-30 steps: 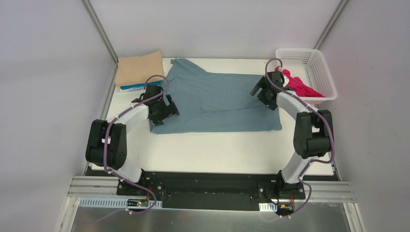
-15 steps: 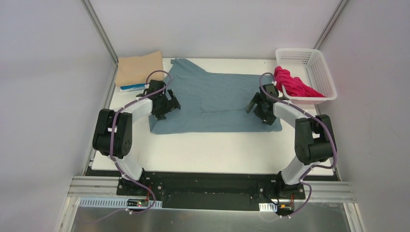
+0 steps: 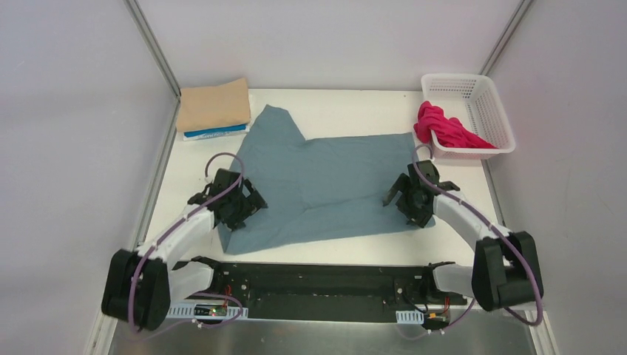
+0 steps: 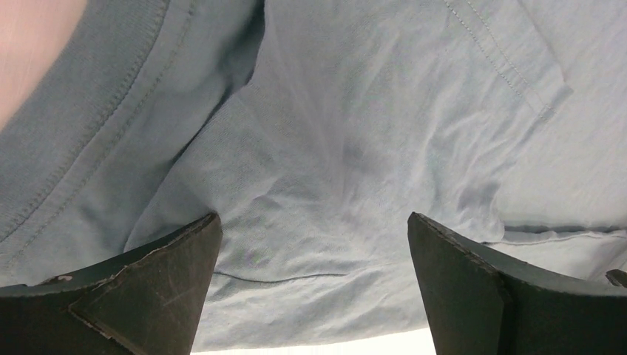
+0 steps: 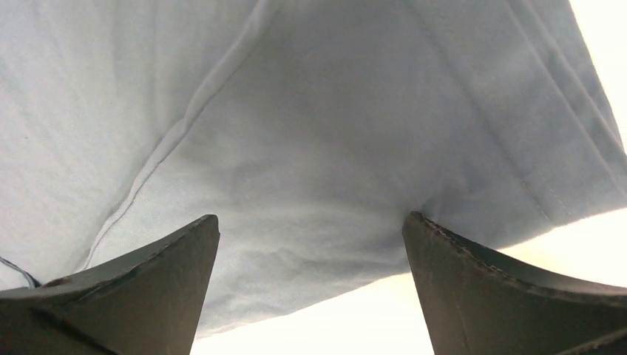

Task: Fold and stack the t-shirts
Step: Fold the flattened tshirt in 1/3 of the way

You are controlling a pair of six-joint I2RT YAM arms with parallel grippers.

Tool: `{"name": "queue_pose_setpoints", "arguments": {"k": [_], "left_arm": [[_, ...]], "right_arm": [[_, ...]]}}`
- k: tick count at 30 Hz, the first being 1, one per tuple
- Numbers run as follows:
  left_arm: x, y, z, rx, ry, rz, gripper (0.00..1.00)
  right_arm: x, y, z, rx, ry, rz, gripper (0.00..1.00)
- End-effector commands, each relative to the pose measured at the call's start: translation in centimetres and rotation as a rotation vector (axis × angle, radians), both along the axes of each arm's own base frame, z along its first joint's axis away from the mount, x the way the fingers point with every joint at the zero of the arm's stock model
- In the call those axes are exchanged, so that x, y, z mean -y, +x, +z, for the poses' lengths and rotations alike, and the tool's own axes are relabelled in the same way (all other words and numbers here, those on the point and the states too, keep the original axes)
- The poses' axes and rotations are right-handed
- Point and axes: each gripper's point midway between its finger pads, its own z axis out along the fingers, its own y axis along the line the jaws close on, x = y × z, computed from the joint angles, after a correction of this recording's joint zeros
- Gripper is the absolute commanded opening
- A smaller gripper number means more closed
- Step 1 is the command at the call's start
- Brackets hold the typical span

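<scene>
Tan tee folded atop blue tee far left; teal tee lies unfolded mid-table; magenta tee in basket; left gripper and right gripper spread over teal tee, gripping nothing.

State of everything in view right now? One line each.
teal shirt: spread out, wrinkled
red shirt: bunched, hanging over the basket's rim
tan shirt: folded, on top of the blue shirt
blue shirt: folded, under the tan shirt, only its edge shows
basket: upright
left gripper: jaws open, over the teal shirt
right gripper: jaws open, over the teal shirt
</scene>
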Motion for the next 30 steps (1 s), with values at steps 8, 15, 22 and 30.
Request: {"name": "queue_pose_setpoints", "arguments": {"k": [8,15,22,30], "left_arm": [[-1.6,-8.8,-0.7,-0.156,0.04,0.105,0.99],[-1.8,-4.4,3.5,-0.038,0.123,0.042,0.99],[-1.2,-1.5,6.2,0.027,0.15,0.0,0.99],[1.7,2.7,4.9,0.066,0.092,-0.081,0.99]], "right_arm": [[-0.6,-8.2,0.6,-0.108,0.122,-0.052,1.0],[-0.2,-7.3,2.9,-0.056,0.098,-0.037,1.0],[-0.6,-1.2,5.5,0.157,0.082,-0.012,1.0],[-3.1,4.2,3.4,0.171,0.154,-0.005,1.0]]}}
